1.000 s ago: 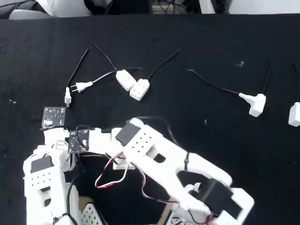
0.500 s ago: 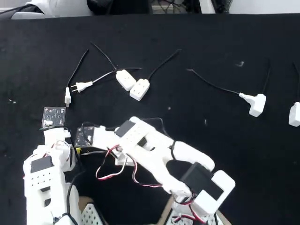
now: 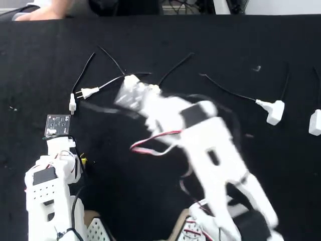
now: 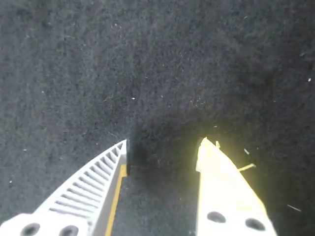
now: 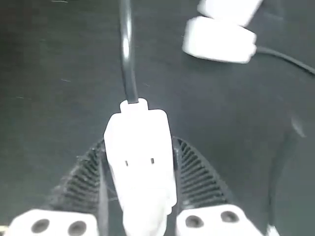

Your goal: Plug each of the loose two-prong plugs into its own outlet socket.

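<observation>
Your right gripper (image 5: 139,145) pinches the white rectangular plastic outlet socket (image 5: 140,172) by its sides, probably to carry it. The white two-prong plug (image 3: 85,93) lies near, unplugged. Your left gripper (image 4: 165,143) is spread, holding nothing.

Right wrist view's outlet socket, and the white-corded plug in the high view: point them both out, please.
outlet socket (image 5: 140,145), right wrist view, on its slotted face.
white-corded plug (image 3: 87,93), high view, on its body.

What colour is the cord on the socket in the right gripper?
Black cord, white socket; clearest in the right wrist view.
</observation>
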`<control>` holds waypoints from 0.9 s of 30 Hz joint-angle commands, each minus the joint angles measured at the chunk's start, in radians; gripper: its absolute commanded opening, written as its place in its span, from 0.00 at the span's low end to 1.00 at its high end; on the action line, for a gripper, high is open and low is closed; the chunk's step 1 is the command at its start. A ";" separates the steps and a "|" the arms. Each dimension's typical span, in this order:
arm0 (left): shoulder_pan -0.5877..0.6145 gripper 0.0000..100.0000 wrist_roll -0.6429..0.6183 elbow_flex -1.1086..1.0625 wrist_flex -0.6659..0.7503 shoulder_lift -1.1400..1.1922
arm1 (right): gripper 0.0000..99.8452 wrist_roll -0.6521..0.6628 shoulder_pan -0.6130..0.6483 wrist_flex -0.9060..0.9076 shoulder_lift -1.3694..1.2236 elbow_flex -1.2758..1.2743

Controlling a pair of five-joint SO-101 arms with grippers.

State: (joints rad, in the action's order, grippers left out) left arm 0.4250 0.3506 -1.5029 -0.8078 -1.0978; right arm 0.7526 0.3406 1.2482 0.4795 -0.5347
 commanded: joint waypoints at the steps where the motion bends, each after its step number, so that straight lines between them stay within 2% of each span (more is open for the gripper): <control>1: 0.005 0.23 0.008 0.002 0.006 -0.012 | 0.01 0.018 -0.313 0.012 0.101 0.051; 3: 0.005 0.23 0.008 0.002 0.006 -0.012 | 0.01 0.018 -0.499 0.005 0.090 0.053; 6: 0.004 0.23 0.008 0.002 0.006 -0.012 | 0.01 0.015 -0.761 -0.115 0.035 0.056; 9: -0.001 0.23 0.008 0.002 0.006 -0.012 | 0.01 -0.044 -0.888 -0.281 -0.070 0.090; 13: -0.001 0.23 0.008 0.002 0.006 -0.012 | 0.01 -0.080 -0.881 -0.322 -0.297 0.220; 18: 0.004 0.23 0.008 0.001 0.006 -0.012 | 0.01 -0.256 -0.830 -0.318 -0.596 0.509; 22: 0.004 0.23 0.008 0.001 0.006 -0.012 | 0.02 -0.305 -0.779 -0.226 -0.779 0.702; 24: 0.004 0.23 0.008 0.001 0.006 -0.012 | 0.07 -0.305 -0.761 -0.147 -0.837 0.791; 27: 0.004 0.23 0.008 0.001 0.006 -0.012 | 0.22 -0.298 -0.743 -0.009 -0.881 0.929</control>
State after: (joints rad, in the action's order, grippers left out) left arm 0.4250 0.3506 -1.5060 -0.8078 -1.1040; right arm 0.4580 -0.4358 1.1316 -0.3966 0.2248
